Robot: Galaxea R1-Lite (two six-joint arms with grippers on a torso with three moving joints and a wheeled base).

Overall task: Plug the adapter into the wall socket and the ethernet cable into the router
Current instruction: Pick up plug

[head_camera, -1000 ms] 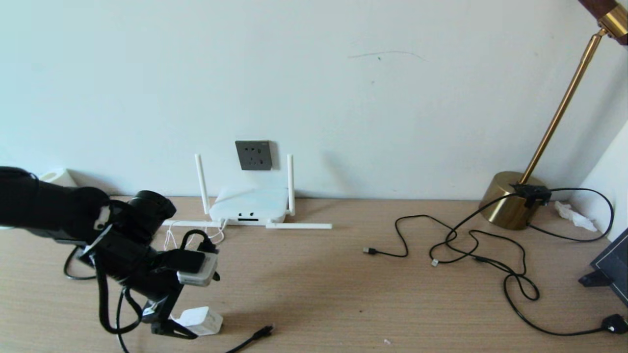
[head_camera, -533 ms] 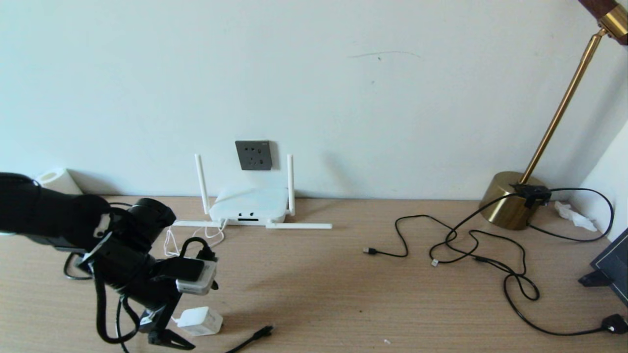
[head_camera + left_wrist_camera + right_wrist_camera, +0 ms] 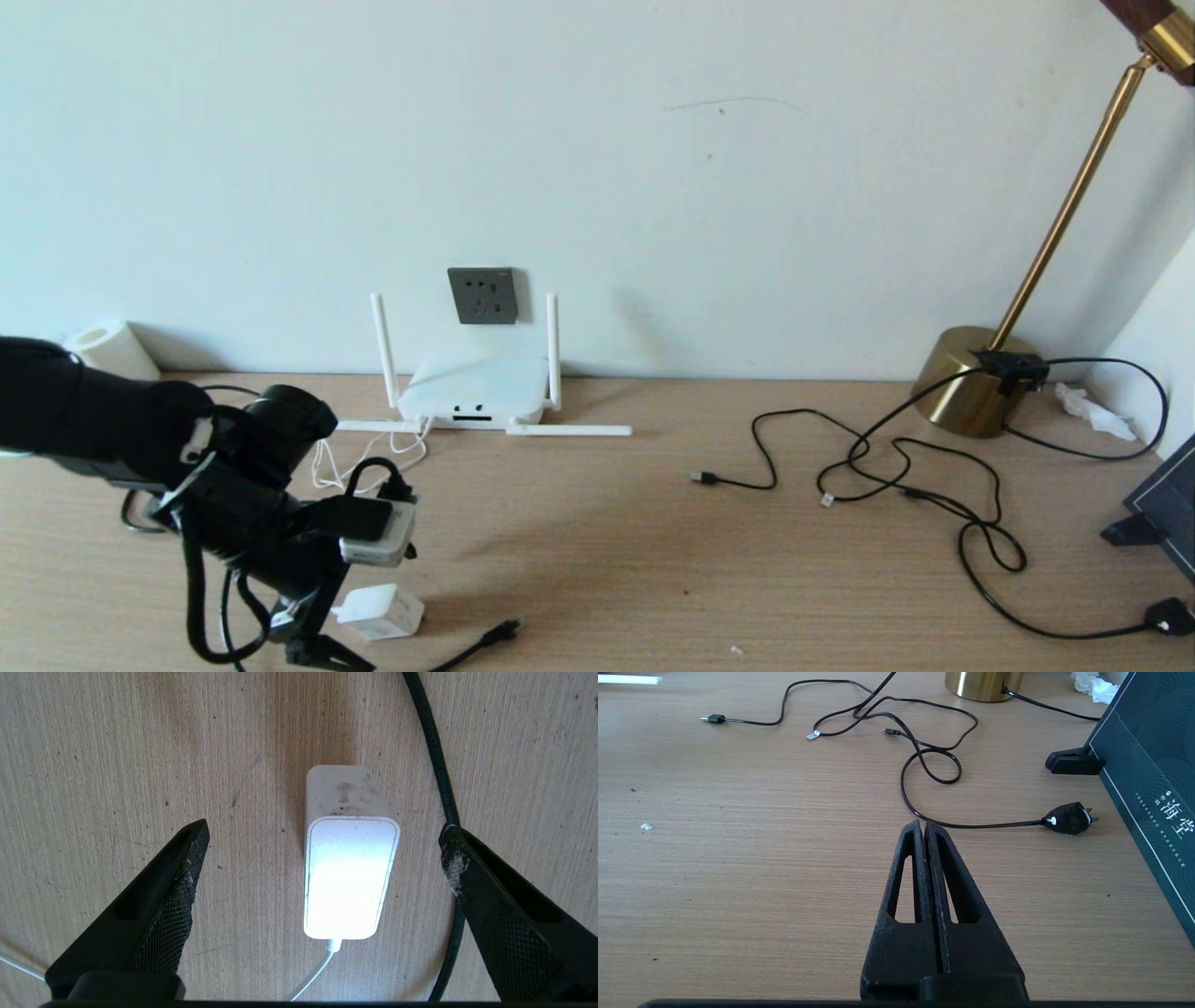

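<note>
The white adapter (image 3: 349, 872) lies on the wooden desk with its thin white cord trailing back toward my wrist. My left gripper (image 3: 323, 833) hangs open right over it, one finger on each side, neither touching. In the head view the adapter (image 3: 378, 611) is at the front left, under my left arm. The ethernet cable (image 3: 432, 751) runs just beside one finger, and its plug (image 3: 502, 631) lies right of the adapter. The router (image 3: 476, 390) sits against the wall below the dark wall socket (image 3: 483, 295). My right gripper (image 3: 923, 826) is shut and empty, low over bare desk.
A white paper roll (image 3: 103, 345) stands at the far left by the wall. Thin black cables (image 3: 887, 457) sprawl across the right half, ending in a black plug (image 3: 1172, 616). A brass lamp base (image 3: 971, 378) and a dark box (image 3: 1167, 504) stand at the right.
My left arm has sunk slightly over the adapter, uncovering more of the paper roll. The adapter and cables have not moved.
</note>
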